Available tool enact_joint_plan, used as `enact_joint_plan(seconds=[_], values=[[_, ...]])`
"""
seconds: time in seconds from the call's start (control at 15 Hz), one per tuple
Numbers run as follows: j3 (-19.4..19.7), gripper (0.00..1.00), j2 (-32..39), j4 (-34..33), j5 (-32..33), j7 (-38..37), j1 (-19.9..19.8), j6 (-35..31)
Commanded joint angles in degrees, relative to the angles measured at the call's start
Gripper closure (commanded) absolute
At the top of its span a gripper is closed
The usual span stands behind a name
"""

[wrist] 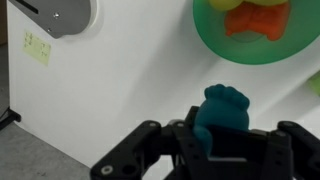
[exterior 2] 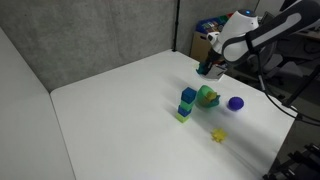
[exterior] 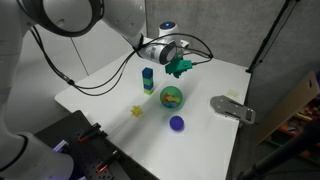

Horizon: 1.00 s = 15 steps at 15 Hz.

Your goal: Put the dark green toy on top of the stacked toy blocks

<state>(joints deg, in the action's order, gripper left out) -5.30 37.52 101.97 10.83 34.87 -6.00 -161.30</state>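
Observation:
My gripper (exterior: 178, 65) is shut on the dark green toy (exterior: 182, 68) and holds it in the air above the white table, to the right of the stacked toy blocks (exterior: 148, 78). The stack is blue and green blocks over a light yellow-green one. In an exterior view the gripper (exterior 2: 208, 68) with the toy (exterior 2: 207, 72) hangs behind and above the stack (exterior 2: 187, 103). In the wrist view the teal toy (wrist: 222, 112) sits between the black fingers (wrist: 215, 150).
A bright green bowl (exterior: 172, 97) holding an orange toy stands next to the stack; it also shows in the wrist view (wrist: 250, 30). A dark blue ball (exterior: 177, 124), a small yellow toy (exterior: 137, 111) and a grey tool (exterior: 232, 107) lie on the table.

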Motion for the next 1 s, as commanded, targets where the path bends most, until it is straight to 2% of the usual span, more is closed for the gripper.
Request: enact_joint_plan(seconds=[0.0,0.6,0.93], values=[[0.7,0.97,-4.5,2.6,1.6,-3.6,2.4,-0.8],[-0.9,0.97,-11.2,9.0,1.7,-5.7,6.4,-1.7],[-2.4,0.97,-13.4,13.8,1.2,-5.0,6.6,-3.2]])
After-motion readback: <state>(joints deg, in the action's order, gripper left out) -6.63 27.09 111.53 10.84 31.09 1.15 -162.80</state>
